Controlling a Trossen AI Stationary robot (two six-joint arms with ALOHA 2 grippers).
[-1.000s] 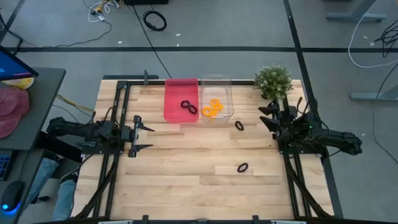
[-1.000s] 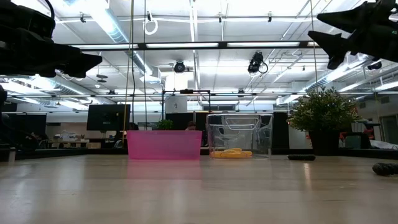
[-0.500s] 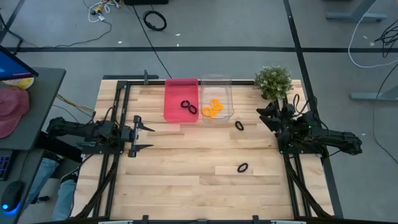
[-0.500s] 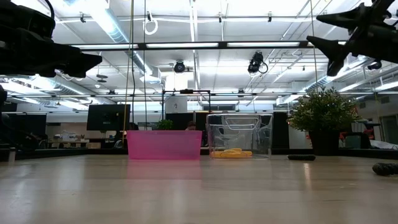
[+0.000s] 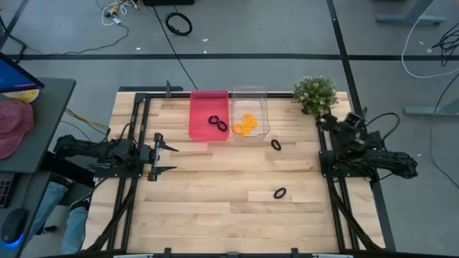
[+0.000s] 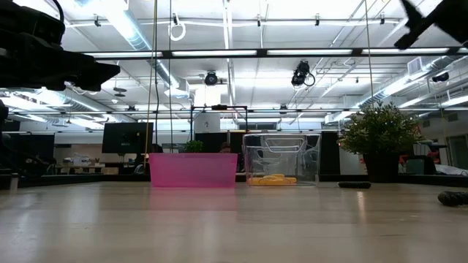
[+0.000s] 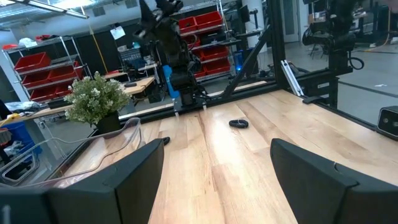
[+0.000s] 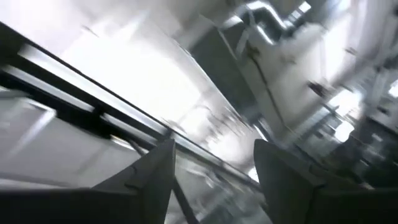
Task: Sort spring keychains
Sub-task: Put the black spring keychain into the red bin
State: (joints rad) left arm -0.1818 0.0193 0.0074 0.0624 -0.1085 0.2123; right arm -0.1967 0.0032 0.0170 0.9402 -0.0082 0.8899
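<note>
Two black spring keychains (image 5: 217, 122) lie in the pink bin (image 5: 197, 129), and several orange ones (image 5: 244, 125) lie in the clear bin (image 5: 261, 115). One black keychain (image 5: 275, 144) rests on the table just right of the clear bin, and another (image 5: 280, 193) sits nearer the table's near edge. My left gripper (image 5: 174, 158) hovers open at the table's left side, pointing right. My right gripper (image 5: 343, 123) is at the right edge beside the plant, tipped upward. Its open fingers (image 8: 155, 168) point at the ceiling in the right wrist view.
A small potted plant (image 5: 315, 93) stands at the far right corner, close to my right arm. The two bins sit side by side at the far edge. Bare wood (image 5: 215, 193) spreads across the middle and near part. The arms' black rails (image 5: 136, 122) run along both sides.
My right gripper has drawn back toward the table's right edge, risen and tipped upward, leaving most of the low view through the top. It stays open. The keychains and my left arm have kept still.
</note>
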